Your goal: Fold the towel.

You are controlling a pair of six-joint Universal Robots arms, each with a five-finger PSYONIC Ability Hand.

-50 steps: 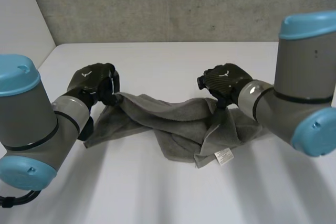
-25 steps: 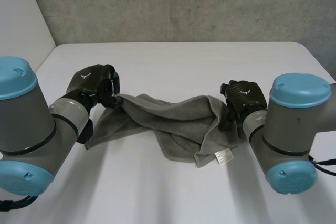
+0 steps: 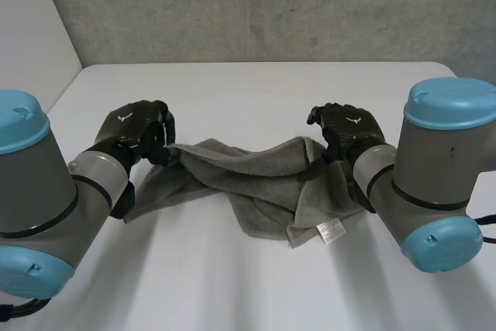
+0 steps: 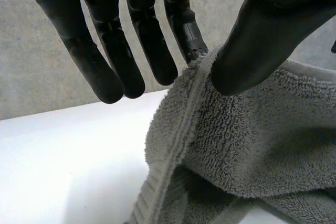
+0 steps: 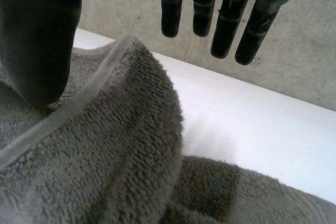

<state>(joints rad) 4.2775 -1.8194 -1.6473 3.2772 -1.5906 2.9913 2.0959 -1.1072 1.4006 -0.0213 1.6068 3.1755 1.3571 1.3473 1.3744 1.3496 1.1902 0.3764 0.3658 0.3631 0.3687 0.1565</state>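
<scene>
The left arm [image 3: 54, 184] is reached forward and the left hand [image 3: 136, 131] is held at one end of the towel [image 3: 248, 176], whose hem is pinched between the thumb and the nearest of the straight fingers [image 4: 184, 30]. The right arm [image 3: 434, 168] is bent inward. The right hand [image 3: 346, 129] is held at the other end, fingers [image 5: 226, 30] straight and clear of the cloth, thumb laid on the hem.

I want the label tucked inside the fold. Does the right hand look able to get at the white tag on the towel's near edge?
Probably yes. The white tag lies uncovered at the near edge of the towel, and the right hand sits open at the far edge, with only low cloth between them.
</scene>
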